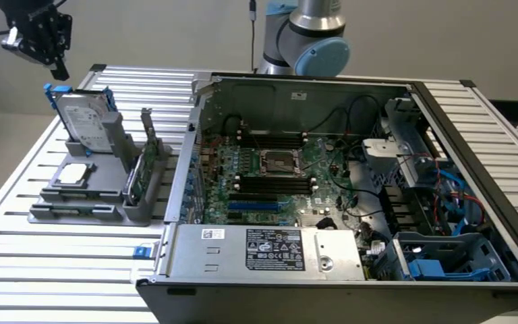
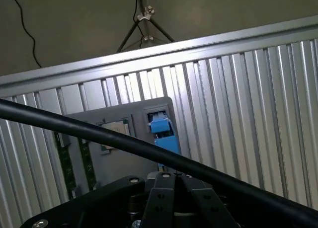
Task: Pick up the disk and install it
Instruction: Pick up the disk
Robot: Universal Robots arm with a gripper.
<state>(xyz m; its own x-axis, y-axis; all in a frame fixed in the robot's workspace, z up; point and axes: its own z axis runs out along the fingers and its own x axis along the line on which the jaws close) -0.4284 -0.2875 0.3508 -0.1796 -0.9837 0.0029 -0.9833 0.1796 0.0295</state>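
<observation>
Presently the pick-up step is in hand and no grasp has been made. The black tool hangs high above the ribbed aluminium surface and carries nothing of the task; it is closed. The flat rectangular silver-grey metal disk, with its white label and blue plastic rails, stands on edge in a grey plastic holder, below the tool and well apart from it. In the wrist view a blue rail end of the disk lies ahead of the tool, partly crossed by a thick black cable. A small square silver processor chip lies flat on the holder just beside the disk, and a thin green circuit card stands upright in the next slot. The open grey metal computer case sits farther from the tool, beyond the holder. In my judgement, taking hold calls for squaring the tool over the disk's upper edge and coming down on it clear of the card; installation is not yet begun.
</observation>
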